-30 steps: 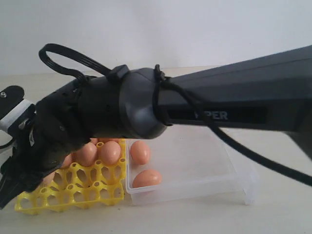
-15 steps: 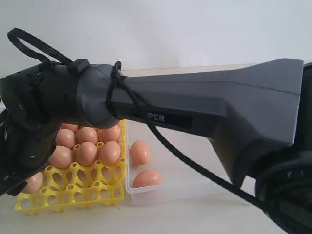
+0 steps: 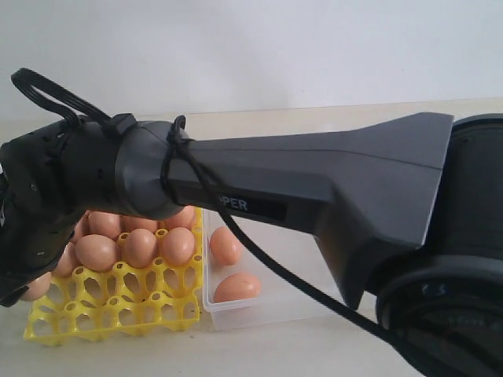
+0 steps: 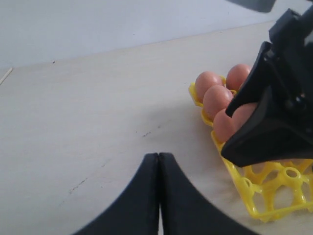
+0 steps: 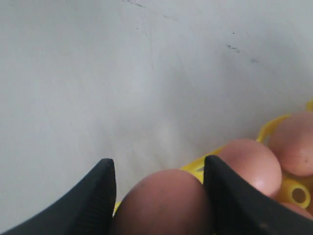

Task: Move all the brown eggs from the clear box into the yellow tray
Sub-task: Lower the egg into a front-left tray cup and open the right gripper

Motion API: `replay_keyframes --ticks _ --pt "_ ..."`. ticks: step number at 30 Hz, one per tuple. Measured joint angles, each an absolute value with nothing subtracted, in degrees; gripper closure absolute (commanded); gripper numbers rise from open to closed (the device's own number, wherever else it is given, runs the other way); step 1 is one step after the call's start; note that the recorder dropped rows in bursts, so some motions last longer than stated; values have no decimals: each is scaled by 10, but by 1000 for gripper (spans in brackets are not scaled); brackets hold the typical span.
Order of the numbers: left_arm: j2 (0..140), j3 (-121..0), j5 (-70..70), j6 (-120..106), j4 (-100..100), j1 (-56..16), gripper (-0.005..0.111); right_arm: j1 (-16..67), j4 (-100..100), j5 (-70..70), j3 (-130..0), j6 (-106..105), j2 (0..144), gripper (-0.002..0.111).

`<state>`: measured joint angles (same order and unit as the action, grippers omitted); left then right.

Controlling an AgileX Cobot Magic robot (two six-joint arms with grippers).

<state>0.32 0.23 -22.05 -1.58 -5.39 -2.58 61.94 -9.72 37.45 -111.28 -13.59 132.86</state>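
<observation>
**Right hand holding 1 brown egg at the tray's outer edge**

Writing: white letters "PER" on the right arm [image 3: 314,177], on a dark strip; a black cable [image 3: 263,265] crosses in front of the start of the word, so the rest cannot be read. No other labels legible.

Right hand [image 5: 157,166]: a held egg [image 5: 161,205] fills the gap between its 2 fingers, touching both. It sits at the yellow tray [image 3: 118,310] edge farthest from the clear box [image 3: 267,312]. Cannot tell whether it rests in a cup.

Left hand [image 4: 159,161]: fingers pressed together, nothing between them, apart from the tray.

Tray eggs [image 3: 140,247] fill the back rows; the 2 front rows of cups are open. The clear box stands just beside the tray, with 2 box eggs [image 3: 225,245] near the wall next to the tray.

Room: bare table [image 4: 88,122] spreads wide beyond the tray's outer edge. In the exterior view, the right arm hides part of the box.
</observation>
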Motion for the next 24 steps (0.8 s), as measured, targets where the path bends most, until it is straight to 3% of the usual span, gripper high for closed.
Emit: replay_keyframes --ticks 24 --pt "3 2 -220 -16 -54 -26 107 607 -108 335 -1113 -138 1366 108"
